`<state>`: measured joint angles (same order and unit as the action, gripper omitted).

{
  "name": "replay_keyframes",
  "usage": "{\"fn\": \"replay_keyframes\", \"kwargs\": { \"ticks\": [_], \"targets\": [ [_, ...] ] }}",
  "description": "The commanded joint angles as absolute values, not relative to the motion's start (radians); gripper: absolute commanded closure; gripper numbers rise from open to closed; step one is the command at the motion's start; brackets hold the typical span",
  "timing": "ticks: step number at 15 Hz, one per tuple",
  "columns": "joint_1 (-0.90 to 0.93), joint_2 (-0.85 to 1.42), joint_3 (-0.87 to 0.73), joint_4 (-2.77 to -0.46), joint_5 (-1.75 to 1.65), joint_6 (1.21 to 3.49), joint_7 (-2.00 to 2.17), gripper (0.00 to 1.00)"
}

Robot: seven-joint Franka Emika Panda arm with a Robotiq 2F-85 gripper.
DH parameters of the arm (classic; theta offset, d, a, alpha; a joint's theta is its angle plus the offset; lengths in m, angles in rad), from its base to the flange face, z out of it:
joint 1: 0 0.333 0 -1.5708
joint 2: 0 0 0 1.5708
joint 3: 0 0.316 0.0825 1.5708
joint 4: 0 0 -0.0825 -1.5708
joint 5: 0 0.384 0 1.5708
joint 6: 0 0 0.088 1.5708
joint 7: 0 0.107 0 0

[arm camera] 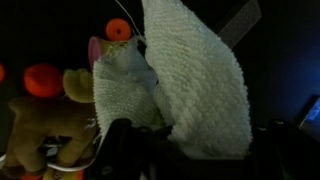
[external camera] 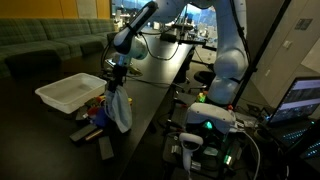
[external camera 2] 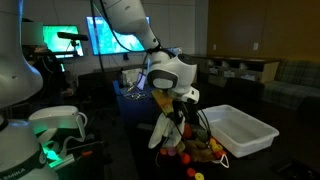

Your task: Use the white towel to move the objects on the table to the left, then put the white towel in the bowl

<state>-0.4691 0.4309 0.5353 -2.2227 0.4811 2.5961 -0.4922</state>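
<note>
Tool [external camera: 115, 84] clamped on white towel [external camera: 119, 110], hanging beside white bowl [external camera: 68, 93], toys [external camera 2: 192, 152] below.

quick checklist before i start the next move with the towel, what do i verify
1. Grip on towel: ok. The white towel hangs from the gripper.
2. Towel reaching the table surface: cannot tell. Its lower edge is near the objects, but contact is not visible.
3. Objects within sweep reach: ok. The pile of objects lies right beside the hanging towel.
4. Bowl ready for the towel: ok. The white bowl sits next to the pile and looks empty.
5. Wrist view usable: not ok. The towel covers the middle of it; a stuffed toy and a few orange pieces show.
</note>
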Motion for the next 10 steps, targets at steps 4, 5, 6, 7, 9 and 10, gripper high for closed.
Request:
{"fn": "replay_keyframes", "kwargs": {
  "ticks": [4, 5, 6, 7, 9, 10],
  "targets": [
    [-0.409, 0.251, 0.234, -2.228, 0.524, 2.393, -0.600, 0.98],
    [-0.382, 0.258, 0.178, -2.220, 0.481, 2.410, -0.576, 0.98],
    [-0.365, 0.261, 0.127, -2.205, 0.438, 2.408, -0.554, 0.98],
    [-0.349, 0.276, 0.088, -2.190, 0.402, 2.410, -0.545, 0.99],
    [-0.319, 0.314, 0.018, -2.157, 0.320, 2.443, -0.499, 0.98],
    [-0.304, 0.341, -0.007, -2.141, 0.278, 2.473, -0.476, 0.98]
  ]
}}
